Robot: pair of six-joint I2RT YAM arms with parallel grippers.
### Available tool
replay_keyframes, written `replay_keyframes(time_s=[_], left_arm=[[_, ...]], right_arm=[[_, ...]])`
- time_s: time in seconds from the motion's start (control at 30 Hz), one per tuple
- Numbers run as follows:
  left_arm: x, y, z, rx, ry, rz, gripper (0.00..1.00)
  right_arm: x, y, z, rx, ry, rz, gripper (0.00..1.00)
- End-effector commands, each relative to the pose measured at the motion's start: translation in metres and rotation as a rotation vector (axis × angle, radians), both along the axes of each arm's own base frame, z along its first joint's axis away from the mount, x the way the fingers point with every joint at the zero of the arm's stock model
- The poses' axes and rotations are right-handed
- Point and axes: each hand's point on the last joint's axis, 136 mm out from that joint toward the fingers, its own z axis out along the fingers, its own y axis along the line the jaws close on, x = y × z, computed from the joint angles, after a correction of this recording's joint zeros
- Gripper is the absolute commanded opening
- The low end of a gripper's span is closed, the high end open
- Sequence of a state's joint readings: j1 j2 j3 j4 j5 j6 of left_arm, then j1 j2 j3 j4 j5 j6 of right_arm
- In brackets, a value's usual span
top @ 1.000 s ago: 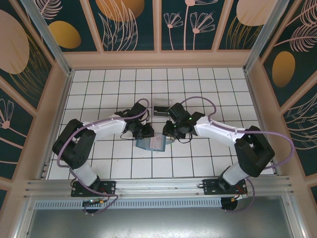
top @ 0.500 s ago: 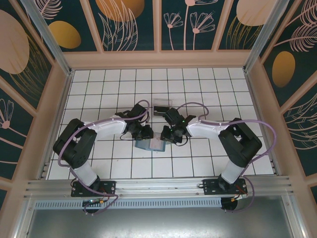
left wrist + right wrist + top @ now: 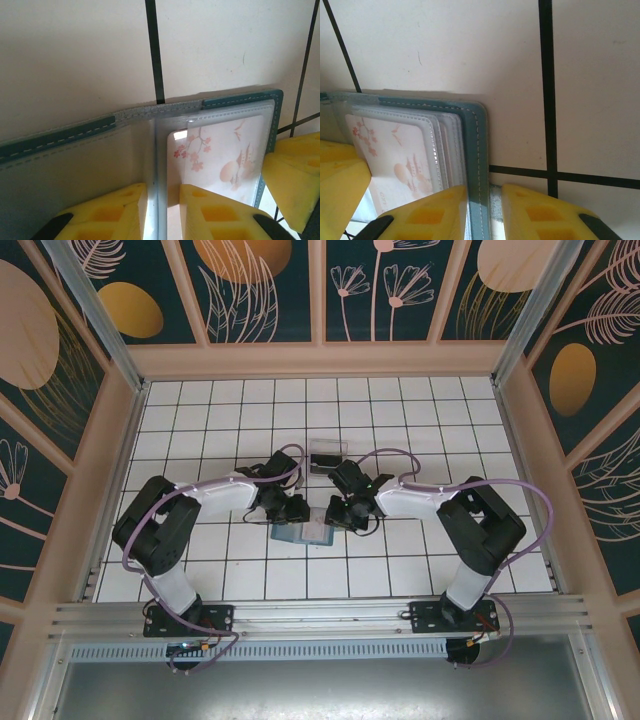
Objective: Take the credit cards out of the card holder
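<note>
The teal card holder (image 3: 305,533) lies open on the white tiles between both grippers. In the left wrist view its grey inner pockets (image 3: 70,165) and teal stitched rim (image 3: 240,98) show, with a pale credit card (image 3: 220,155) printed with pink blossoms inside a clear sleeve. My left gripper (image 3: 162,212) (image 3: 297,510) stands narrowly open astride a raised clear sleeve edge by the fold, a gap beside it. My right gripper (image 3: 484,212) (image 3: 335,515) is narrowly open astride the holder's teal outer edge (image 3: 475,150). The same blossom card (image 3: 395,155) sits under layered clear sleeves there.
A clear plastic tray (image 3: 327,455) with something dark inside stands one tile behind the grippers. The right gripper's yellow finger (image 3: 295,175) shows close beside the holder in the left wrist view. Peach-framed dark walls enclose the tiled floor.
The right arm's elbow has folded in toward the centre while its gripper stayed at the holder's edge. The left jaws have parted slightly. The holder has barely shifted.
</note>
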State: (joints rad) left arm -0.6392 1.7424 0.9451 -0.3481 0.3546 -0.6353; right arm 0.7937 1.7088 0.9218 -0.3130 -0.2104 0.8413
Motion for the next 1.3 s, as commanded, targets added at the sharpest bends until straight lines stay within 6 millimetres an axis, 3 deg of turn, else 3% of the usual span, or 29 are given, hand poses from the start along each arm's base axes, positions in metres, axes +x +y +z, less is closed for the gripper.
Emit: replay_keyframes(time_s=[0.0, 0.53, 0.73, 0.97, 1.27], left_arm=[[-0.008, 0.022, -0.014, 0.111, 0.042, -0.003, 0.25], [0.0, 0.026, 0.011, 0.113, -0.025, 0.029, 0.19], [0.007, 0.011, 0.029, 0.021, -0.056, 0.046, 0.21], [0.013, -0.001, 0.034, -0.045, -0.058, 0.068, 0.21], [0.015, -0.001, 0.032, -0.079, -0.049, 0.093, 0.24]], right_arm=[[-0.005, -0.009, -0.013, -0.042, 0.014, -0.011, 0.26], [-0.004, -0.016, -0.011, -0.055, 0.008, -0.027, 0.25], [0.001, -0.014, 0.002, -0.044, -0.016, -0.034, 0.25], [0.006, -0.005, 0.017, 0.005, -0.041, -0.038, 0.36], [0.003, -0.003, -0.002, -0.012, -0.003, -0.023, 0.45]])
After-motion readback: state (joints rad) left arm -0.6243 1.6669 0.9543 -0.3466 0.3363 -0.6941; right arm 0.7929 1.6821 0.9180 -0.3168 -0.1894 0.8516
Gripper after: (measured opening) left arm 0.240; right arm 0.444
